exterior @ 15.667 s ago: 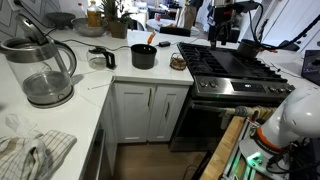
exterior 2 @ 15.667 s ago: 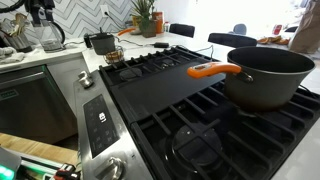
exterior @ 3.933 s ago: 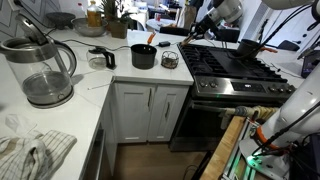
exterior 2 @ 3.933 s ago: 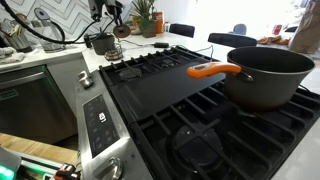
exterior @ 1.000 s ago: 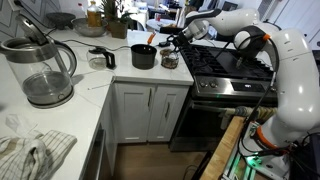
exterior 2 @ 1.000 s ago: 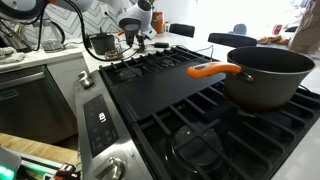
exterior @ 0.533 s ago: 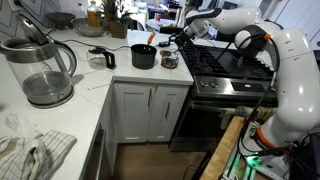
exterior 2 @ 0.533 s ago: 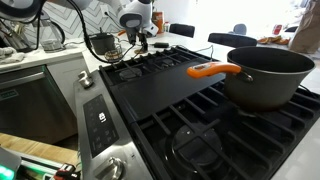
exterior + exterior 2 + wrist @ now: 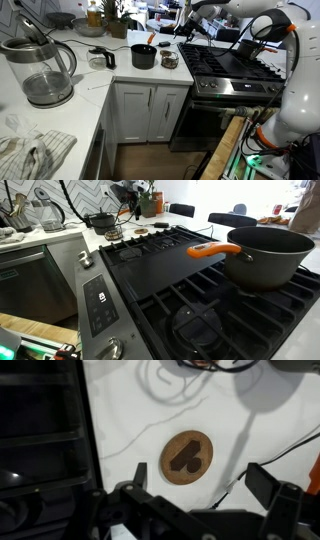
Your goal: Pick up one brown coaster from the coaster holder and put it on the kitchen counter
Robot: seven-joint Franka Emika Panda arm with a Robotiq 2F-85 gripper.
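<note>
A brown coaster (image 9: 187, 458), a thin round disc with a dark mark on it, lies flat on the white kitchen counter (image 9: 250, 420) in the wrist view. My gripper (image 9: 200, 485) is open and empty above it, with a finger on each side. In both exterior views the gripper (image 9: 185, 24) (image 9: 130, 192) is raised above the counter beside the stove. The coaster holder (image 9: 170, 60) stands low on the counter next to the black pot (image 9: 144, 57).
The black gas stove (image 9: 225, 65) (image 9: 40, 430) borders the counter. A large grey pan with an orange handle (image 9: 265, 255) sits on it. A glass kettle (image 9: 42, 70), a cloth (image 9: 35, 150) and thin cables (image 9: 200, 380) lie on the counter.
My gripper has risen from low beside the pot and holder to well above the counter. The coaster stays on the counter.
</note>
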